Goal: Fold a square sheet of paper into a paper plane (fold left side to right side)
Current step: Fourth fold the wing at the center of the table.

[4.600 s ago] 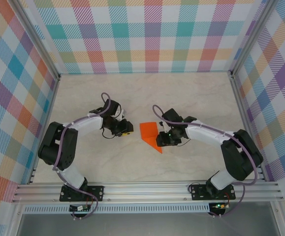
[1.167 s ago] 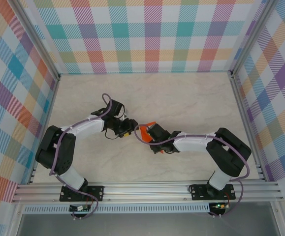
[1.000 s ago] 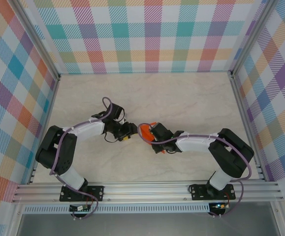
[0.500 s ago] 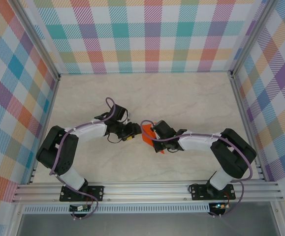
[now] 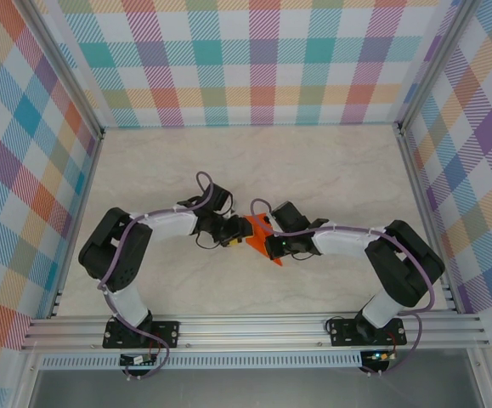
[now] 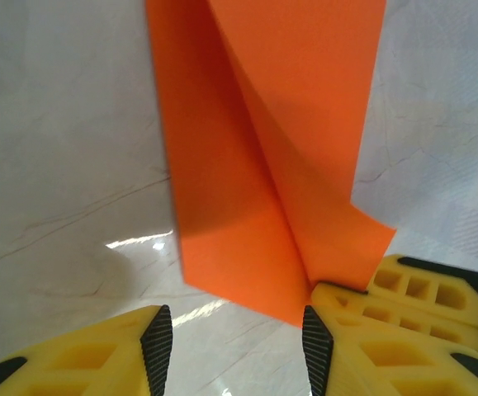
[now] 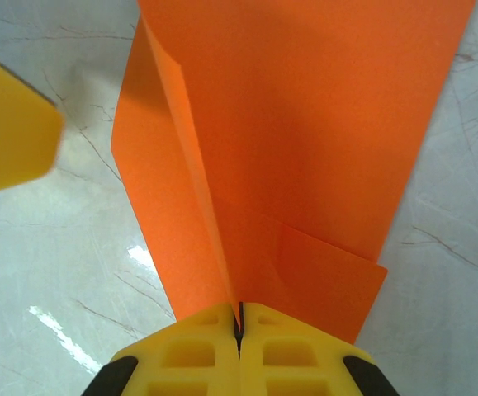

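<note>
**Orange paper pinched mid-fold**

Right fingers (image 7: pixel 251 330) were closed tight on the near edge of the paper (image 7: pixel 305 124), where a raised crease ran into their grip. Left fingers (image 5: pixel 231 238) stood partly apart and gripped nothing, both tips just off the paper's side. The paper lay on the bench (image 5: pixel 330 170) between both arms, with one flap half lifted. The side-to-side fold looked under way but not yet flat. Next, the pinched flap would probably need carrying across until the edges matched, then pressing down, with the left fingers steadying the lower layer.
</note>
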Controlling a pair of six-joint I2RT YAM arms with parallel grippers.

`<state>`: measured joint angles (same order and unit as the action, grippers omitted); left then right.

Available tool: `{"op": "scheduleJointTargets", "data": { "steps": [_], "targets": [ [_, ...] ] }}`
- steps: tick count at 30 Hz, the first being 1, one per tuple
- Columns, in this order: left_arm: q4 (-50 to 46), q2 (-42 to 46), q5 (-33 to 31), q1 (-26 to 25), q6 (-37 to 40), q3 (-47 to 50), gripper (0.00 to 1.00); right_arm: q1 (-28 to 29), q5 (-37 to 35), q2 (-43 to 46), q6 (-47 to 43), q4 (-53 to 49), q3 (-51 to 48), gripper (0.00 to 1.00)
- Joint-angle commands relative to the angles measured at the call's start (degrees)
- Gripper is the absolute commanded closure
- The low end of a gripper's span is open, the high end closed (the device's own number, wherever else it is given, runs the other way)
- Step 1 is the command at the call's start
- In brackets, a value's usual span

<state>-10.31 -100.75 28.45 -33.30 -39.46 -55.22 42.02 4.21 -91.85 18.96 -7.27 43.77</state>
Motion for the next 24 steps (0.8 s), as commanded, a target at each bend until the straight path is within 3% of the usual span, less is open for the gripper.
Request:
{"op": "scheduleJointTargets", "data": {
  "steps": [1,13,24],
  "targets": [
    [1.0,-1.5,1.1,-1.2,-0.3,-2.8,0.52,-1.1,3.8,-0.1,1.1,2.0,-1.1,0.96],
    [1.0,-6.8,1.4,-2.5,-0.4,-7.0,0.55,-4.8,11.2,-0.4,2.5,4.3,-2.4,0.96],
    [0.8,-8.4,1.6,-3.2,-0.3,-8.8,0.55,-6.0,13.7,-2.3,3.1,4.6,-2.0,0.96]
  ]
}}
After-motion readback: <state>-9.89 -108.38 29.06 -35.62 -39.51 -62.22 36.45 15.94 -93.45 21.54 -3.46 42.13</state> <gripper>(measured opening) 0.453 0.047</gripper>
